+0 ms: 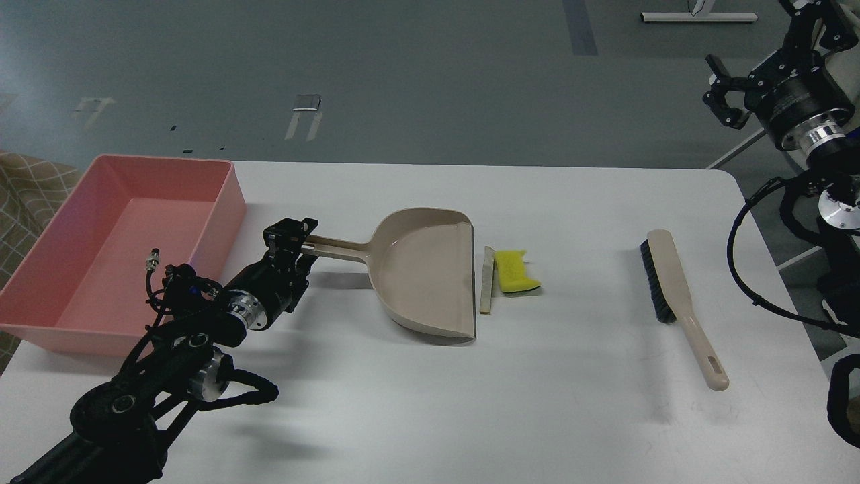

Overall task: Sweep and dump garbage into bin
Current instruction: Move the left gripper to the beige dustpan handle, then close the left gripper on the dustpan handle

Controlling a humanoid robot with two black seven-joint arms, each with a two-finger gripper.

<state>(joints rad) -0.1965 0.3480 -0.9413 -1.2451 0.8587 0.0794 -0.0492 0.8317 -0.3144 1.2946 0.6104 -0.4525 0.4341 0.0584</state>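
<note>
The yellow sponge with a dark green backing lies on the white table, just right of the beige dustpan's open lip. The pale slice stands on edge between the sponge and the lip. The pink bin sits empty at the table's left end. My left gripper is at the end of the dustpan's handle with its fingers apart, one on each side of it. My right gripper is open and empty, held high beyond the table's far right corner.
A beige hand brush with dark bristles lies on the right part of the table, handle towards me. The table's far edge runs behind the bin and dustpan. A patterned cloth shows at the far left.
</note>
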